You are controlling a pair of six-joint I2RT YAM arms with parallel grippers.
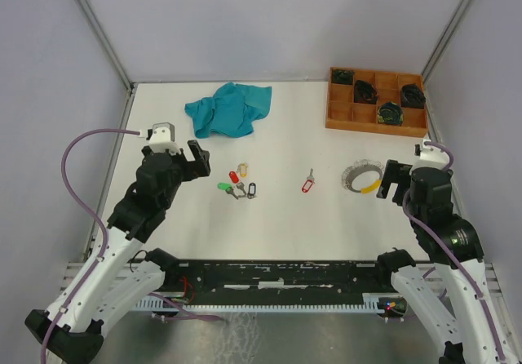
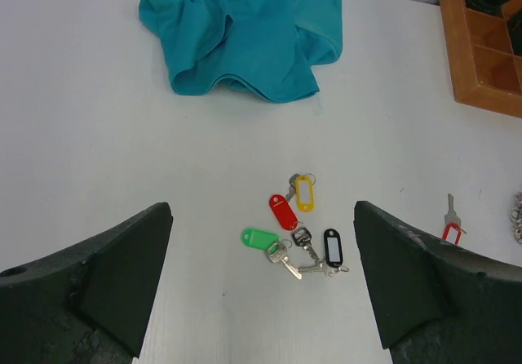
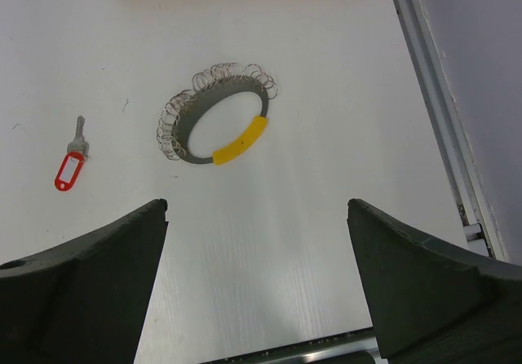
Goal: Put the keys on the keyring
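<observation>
The left end effector hangs released and empty. Just ahead of it the keys lie clustered flat on the desk. They look light, stiff and probably slippery, so the thicker plastic tags seem the better hold. The right end effector is likewise released, with the keyring just ahead and a lone red-tagged key ahead-left. The ring looks thin and springy, and its yellow sleeve offers grip. I cannot make out its opening, nor whether the clustered keys are linked.
</observation>
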